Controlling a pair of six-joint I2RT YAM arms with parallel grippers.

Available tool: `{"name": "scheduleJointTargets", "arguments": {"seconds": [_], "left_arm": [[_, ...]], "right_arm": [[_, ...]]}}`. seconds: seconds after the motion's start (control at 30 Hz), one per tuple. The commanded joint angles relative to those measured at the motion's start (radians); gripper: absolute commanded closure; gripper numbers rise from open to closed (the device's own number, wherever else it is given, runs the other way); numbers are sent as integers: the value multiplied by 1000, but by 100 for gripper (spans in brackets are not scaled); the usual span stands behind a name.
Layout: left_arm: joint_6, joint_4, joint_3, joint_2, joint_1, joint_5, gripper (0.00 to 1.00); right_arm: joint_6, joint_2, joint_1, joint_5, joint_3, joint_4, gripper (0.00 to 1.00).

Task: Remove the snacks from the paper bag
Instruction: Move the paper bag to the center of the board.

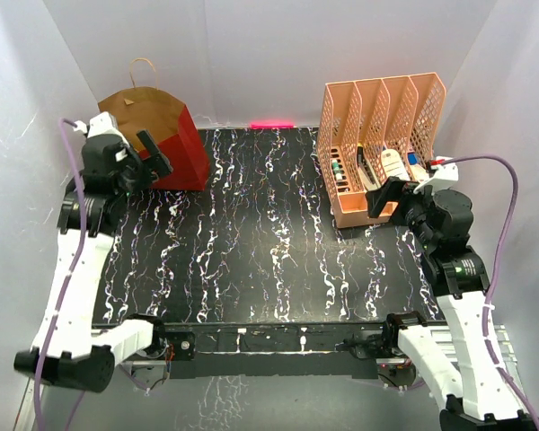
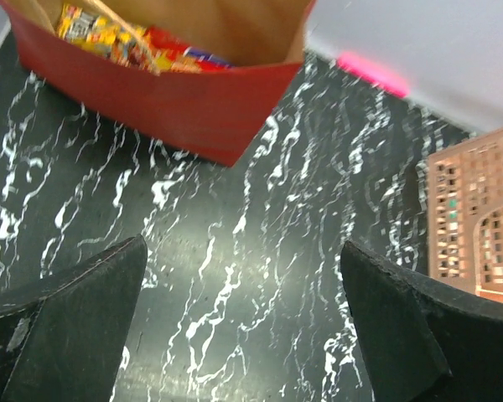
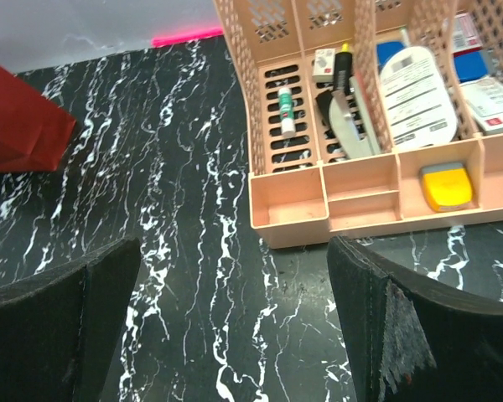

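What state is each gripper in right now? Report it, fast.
Left gripper: open, holding nothing, facing the paper bag.
Right gripper: open, holding nothing, in front of the peach rack.

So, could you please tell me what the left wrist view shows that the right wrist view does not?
Only the left wrist view looks into the dark red paper carrier bag, where yellow candy packets and a red crinkly snack bag lie. Only the right wrist view shows the contents of the peach plastic mesh file rack: a white and green tube and a yellow block in a front tray. Both show the black white-veined table top, the pink strip at the back wall, and part of bag and rack.
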Motion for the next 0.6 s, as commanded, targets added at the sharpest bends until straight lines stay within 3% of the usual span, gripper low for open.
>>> {"name": "scheduleJointTargets", "arguments": {"seconds": [0.0, 0.2, 0.33, 0.57], "left_arm": [[-35, -125, 71, 76, 30, -7, 2], [-50, -160, 109, 133, 52, -26, 2], [-80, -221, 218, 215, 79, -17, 2], [-242, -234, 386, 304, 165, 16, 2]], "right_arm": [[-5, -19, -56, -194, -30, 63, 2], [-9, -76, -93, -262, -85, 73, 2], [-14, -123, -101, -265, -110, 81, 2], [-20, -174, -105, -254, -132, 101, 2]]}}
